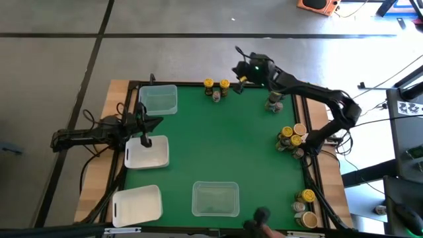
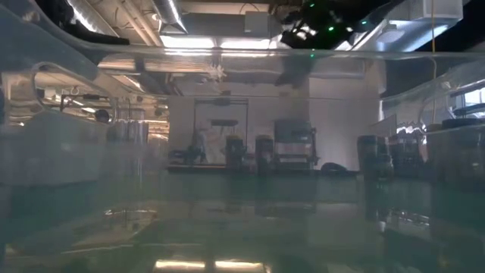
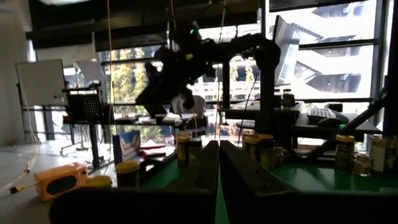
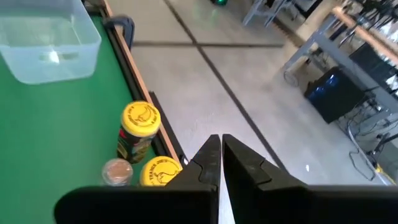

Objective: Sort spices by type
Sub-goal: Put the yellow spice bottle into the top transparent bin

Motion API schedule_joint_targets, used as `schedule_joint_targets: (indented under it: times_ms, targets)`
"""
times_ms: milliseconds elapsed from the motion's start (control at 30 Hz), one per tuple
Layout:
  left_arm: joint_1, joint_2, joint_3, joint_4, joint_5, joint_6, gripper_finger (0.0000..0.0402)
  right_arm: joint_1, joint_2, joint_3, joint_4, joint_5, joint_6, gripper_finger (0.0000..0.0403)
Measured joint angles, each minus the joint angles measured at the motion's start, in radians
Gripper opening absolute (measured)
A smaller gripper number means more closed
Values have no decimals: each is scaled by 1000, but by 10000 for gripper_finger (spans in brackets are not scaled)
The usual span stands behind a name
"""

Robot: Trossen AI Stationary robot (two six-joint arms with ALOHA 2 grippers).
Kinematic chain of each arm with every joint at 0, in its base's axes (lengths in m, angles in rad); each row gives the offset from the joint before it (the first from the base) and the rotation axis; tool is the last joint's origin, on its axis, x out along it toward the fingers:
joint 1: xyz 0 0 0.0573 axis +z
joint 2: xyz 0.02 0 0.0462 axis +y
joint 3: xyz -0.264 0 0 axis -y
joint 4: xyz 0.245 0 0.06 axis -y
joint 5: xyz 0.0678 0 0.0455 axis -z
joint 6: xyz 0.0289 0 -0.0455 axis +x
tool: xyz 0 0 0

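1. The right pincer [image 1: 239, 68] is hovering clenched and empty above the far edge of the green surface [image 1: 225, 145], just beside a cluster of spices [image 1: 216, 89].
2. Those jars, seen from the right wrist, are standing upright with their long axes vertical: two yellow-lidded jars [image 4: 140, 127] and one tan-lidded jar [image 4: 116, 171], lids pointing up.
3. More spice jars [image 1: 291, 139] are standing upright along the surface's right edge, and another group [image 1: 305, 208] is sitting at its near right corner.
4. The left pincer [image 1: 147, 123] is hovering clenched and empty at the surface's left edge, between a clear tray [image 1: 158, 99] and a white tray [image 1: 147, 152].
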Motion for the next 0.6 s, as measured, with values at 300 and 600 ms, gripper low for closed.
schedule_joint_targets:
  times_ms: [300,600]
  targets:
    - [0,0,0,114,-5,127,10,-6,142,133,-121,9,1,19]
    - [0,0,0,112,-5,151,10,-8,207,143,-139,-8,5,120]
